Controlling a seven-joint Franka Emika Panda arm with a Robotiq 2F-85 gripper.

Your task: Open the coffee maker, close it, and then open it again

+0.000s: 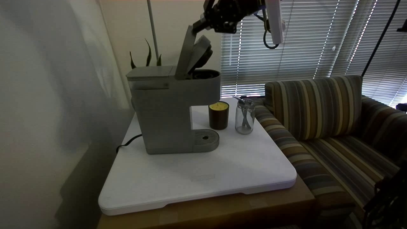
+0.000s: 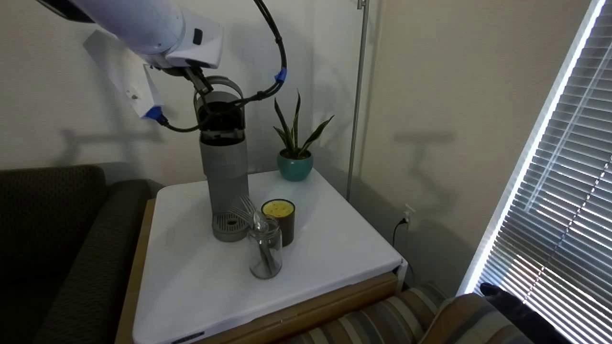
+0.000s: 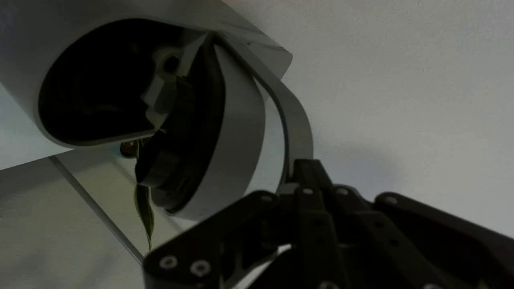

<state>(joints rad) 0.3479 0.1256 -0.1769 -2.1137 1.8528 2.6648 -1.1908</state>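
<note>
Your coffee maker (image 1: 168, 117), a boxy grey machine with a rounded, ribbed drip base (image 1: 206, 140), stands upright on the white tabletop (image 1: 190, 178). Its grey hinged lid (image 1: 197, 51) is tilted up, baring the dark chamber (image 3: 96, 88), and its curved grey handle (image 3: 299, 124) stands raised behind the lid. Above the machine, your black two-finger gripper (image 3: 308, 162) has its fingers (image 3: 301, 171) together at the handle's upper end; you cannot tell whether they touch it. Near the drip base is a dark brown cylindrical cup (image 1: 218, 120) with a yellow top; farther out from the machine's front, a clear glass jar (image 1: 240, 123) holds metal cutlery (image 2: 260, 223). Beside the machine's rear, apart from it, sits a round teal pot (image 2: 295, 169).
</note>
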